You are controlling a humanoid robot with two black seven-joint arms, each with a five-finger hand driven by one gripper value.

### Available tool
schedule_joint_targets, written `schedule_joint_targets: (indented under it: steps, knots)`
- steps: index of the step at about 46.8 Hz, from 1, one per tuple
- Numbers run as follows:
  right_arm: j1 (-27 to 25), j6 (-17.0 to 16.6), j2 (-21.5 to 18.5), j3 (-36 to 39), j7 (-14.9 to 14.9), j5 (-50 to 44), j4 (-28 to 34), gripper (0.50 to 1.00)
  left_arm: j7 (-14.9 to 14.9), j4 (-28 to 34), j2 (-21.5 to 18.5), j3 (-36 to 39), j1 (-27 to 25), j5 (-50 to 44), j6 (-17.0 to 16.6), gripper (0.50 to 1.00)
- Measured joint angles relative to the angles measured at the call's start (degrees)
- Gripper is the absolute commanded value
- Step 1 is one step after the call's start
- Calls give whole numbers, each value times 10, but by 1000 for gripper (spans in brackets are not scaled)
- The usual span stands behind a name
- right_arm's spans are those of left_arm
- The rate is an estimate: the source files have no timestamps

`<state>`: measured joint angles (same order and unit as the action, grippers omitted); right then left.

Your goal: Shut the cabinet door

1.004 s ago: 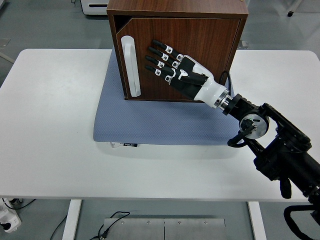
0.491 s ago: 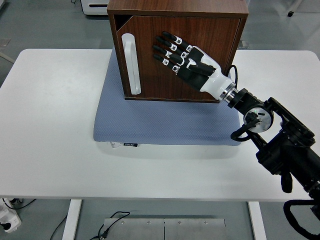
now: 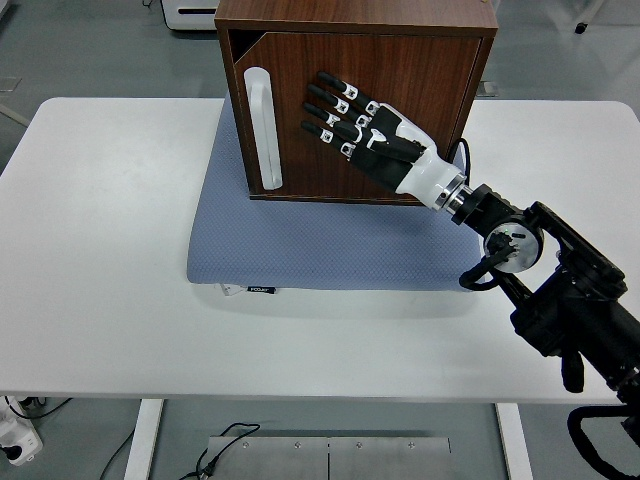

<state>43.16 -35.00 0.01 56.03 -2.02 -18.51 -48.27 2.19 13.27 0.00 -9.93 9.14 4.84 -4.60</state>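
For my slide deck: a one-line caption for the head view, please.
Right hand, fingers spread, lies against the wooden cabinet's door beside its white handle, cabinet standing on a blue mat.

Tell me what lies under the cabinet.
A blue-grey mat lies under the wooden cabinet, spread on the white table. The cabinet hides the mat's middle; nothing else shows beneath.

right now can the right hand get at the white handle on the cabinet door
Probably yes. The right hand lies open and flat against the cabinet door, fingers pointing toward the white handle, with only bare door panel between them and nothing in the way.
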Motion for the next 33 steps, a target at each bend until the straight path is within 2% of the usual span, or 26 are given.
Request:
schedule_joint_targets:
  steps: [16,33]
  knots:
    - [-35,0,1,-1,0,-2,-41,1000,0,0,0,0,0,0,0,1000]
    - [-90,0,72,8,0,-2,-105,1000,0,0,0,0,0,0,0,1000]
